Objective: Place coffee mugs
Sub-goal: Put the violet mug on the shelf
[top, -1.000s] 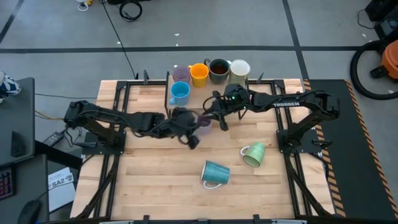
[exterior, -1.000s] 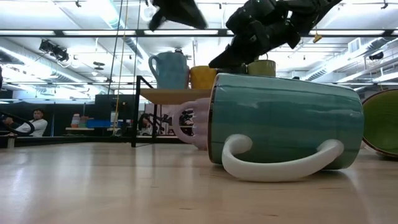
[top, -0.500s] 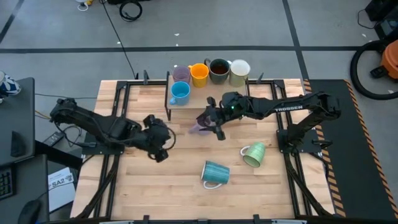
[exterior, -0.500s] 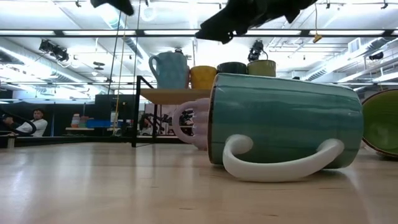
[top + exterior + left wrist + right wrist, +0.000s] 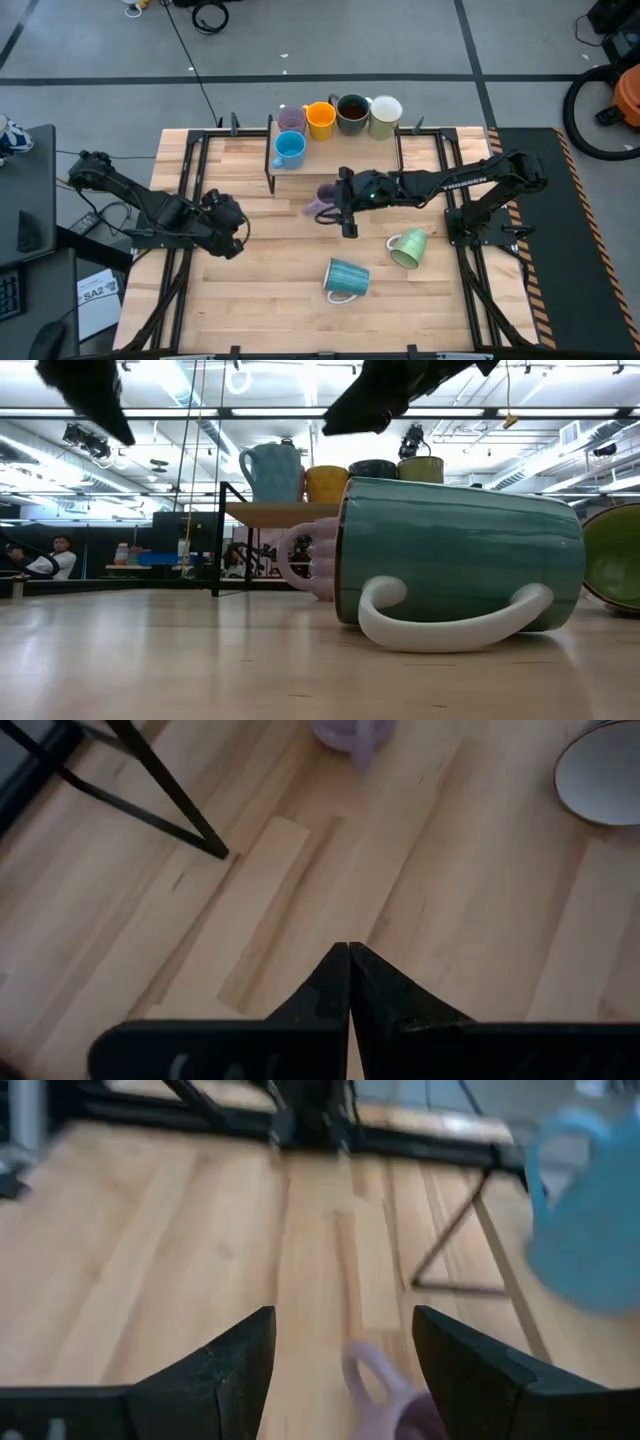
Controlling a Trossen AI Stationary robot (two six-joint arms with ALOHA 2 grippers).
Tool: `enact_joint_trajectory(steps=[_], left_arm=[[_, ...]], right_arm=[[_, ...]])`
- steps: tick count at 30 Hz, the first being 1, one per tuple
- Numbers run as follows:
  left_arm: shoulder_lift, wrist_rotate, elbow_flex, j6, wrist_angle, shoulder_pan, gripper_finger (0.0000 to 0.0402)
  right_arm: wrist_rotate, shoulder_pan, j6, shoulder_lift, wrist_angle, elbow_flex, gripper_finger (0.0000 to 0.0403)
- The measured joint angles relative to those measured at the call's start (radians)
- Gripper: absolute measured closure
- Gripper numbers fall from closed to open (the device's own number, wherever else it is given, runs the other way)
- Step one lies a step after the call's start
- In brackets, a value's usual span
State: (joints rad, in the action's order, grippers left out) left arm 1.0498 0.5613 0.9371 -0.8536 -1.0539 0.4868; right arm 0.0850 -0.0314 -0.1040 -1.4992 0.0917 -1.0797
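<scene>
A: Hovering at centre frame, right end effector [image 5: 340, 208] sits over the lavender mug [image 5: 322, 197], fingers spread, not gripping; its handle shows between them in the right wrist view.

B: Left end effector [image 5: 226, 232]?

A: Left-centre over bare bench [image 5: 270, 290], fingers pressed together, empty.

B: Other mugs?

A: Teal mug [image 5: 346, 279] on its side lower centre, pale green mug [image 5: 408, 248] tipped to its right. Blue mug [image 5: 288, 149], orange mug [image 5: 319, 119], dark brown mug [image 5: 352, 112] and cream mug [image 5: 385, 115] grouped at top centre.

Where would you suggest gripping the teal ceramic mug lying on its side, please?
Probably pinch the rim wall of the teal ceramic mug at its open end, which faces the table's left side. Its white handle lies toward the near edge, so fingers coming down over the mouth should clear it.
</scene>
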Motion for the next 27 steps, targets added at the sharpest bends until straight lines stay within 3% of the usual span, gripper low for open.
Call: enact_joint_trajectory(steps=[5, 9, 18, 27], left_arm=[[-0.082, -0.004, -0.14, 0.001, 0.124, -0.014, 0.0393], [-0.104, -0.022, -0.197, 0.001, 0.187, -0.018, 0.0393], [-0.102, -0.029, -0.208, 0.031, 0.235, -0.018, 0.0393], [-0.101, -0.028, -0.208, 0.043, 0.245, -0.018, 0.0393]], right_arm=[[0.088, -0.007, 0.029, -0.065, 0.14, -0.068, 0.016], [0.093, -0.005, -0.011, -0.177, 0.296, -0.173, 0.0161], [0.173, 0.011, -0.045, -0.388, 0.598, -0.387, 0.0162], [0.18, 0.022, -0.049, -0.472, 0.643, -0.411, 0.0168]])
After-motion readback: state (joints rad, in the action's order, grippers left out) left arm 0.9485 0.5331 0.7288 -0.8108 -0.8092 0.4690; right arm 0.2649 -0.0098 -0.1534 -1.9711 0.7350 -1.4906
